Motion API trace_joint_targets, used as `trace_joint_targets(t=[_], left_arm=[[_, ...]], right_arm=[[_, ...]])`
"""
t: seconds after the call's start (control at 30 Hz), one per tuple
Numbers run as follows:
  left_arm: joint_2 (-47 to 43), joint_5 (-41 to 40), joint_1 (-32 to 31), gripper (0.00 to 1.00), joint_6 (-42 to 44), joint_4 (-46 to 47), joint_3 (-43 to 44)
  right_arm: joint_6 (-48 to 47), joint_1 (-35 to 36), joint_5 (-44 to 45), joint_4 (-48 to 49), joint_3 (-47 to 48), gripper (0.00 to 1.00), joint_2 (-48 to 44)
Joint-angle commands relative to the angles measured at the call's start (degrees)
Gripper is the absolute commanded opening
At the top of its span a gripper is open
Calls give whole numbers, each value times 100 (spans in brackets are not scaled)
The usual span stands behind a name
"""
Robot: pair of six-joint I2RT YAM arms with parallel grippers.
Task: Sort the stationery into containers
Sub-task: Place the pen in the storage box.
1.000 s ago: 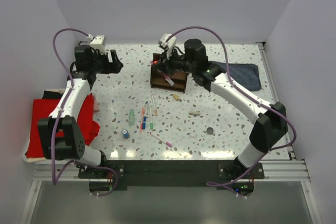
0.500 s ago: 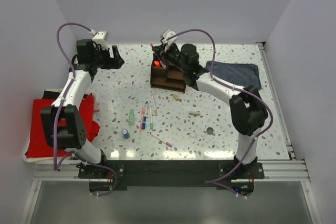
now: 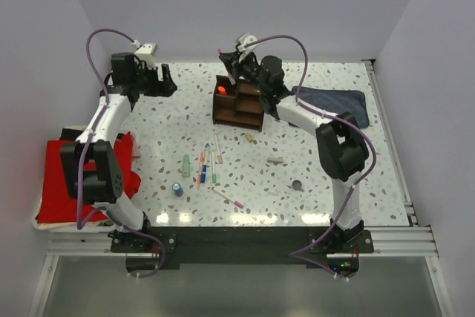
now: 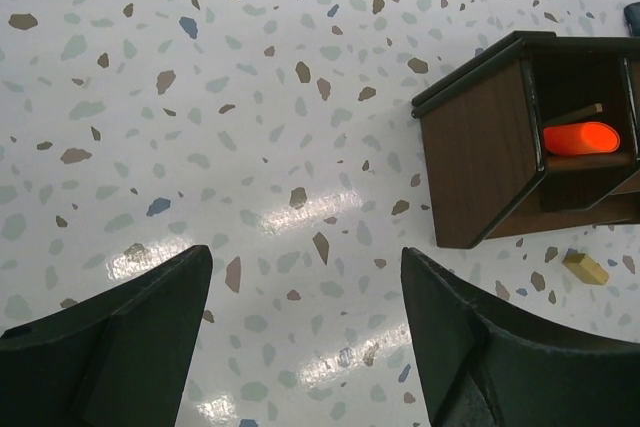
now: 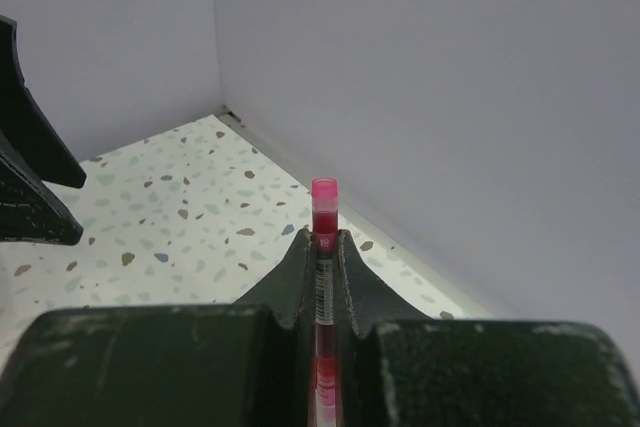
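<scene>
So, a pink pen [image 5: 324, 209] is pinched in the right tool [image 5: 322, 247] by the wooden desk organizer [image 3: 237, 113]; the left tool [image 4: 300, 292] is spread wide open over the bench [image 4: 250, 97].

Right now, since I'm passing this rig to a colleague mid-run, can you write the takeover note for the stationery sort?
Left gripper: open, empty, hovering over the table left of the organizer.
Right gripper: shut on a red pen, up by the organizer.
Done: orange highlighter lies in a compartment.
To do: drop the red pen in, then sort what lies on the table: pen cluster, pink pen, green tube, blue cylinder, dark disc, tan bits.
</scene>
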Motion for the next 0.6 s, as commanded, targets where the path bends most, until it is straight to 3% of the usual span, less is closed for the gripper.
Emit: trace_joint_targets(t=[0.0,0.3,0.4,0.43,0.47,0.57], left_arm=[[14,20,-59,81,151,68,209],[-30,29,-59,81,169,59,77],[-73,29,-59,81,178,50,33],[-91,37,-59,81,178,41,16],[-100,46,-59,81,178,41,7],[-179,38,-59,81,187,76,-63]], right_arm=[[184,20,-79,521,16,0,78],[395,29,61,600,-195,1,201],[352,20,53,600,-266,12,219],[351,20,53,600,-275,23,210],[360,20,27,574,-275,27,193],[413,29,-17,416,-266,35,96]])
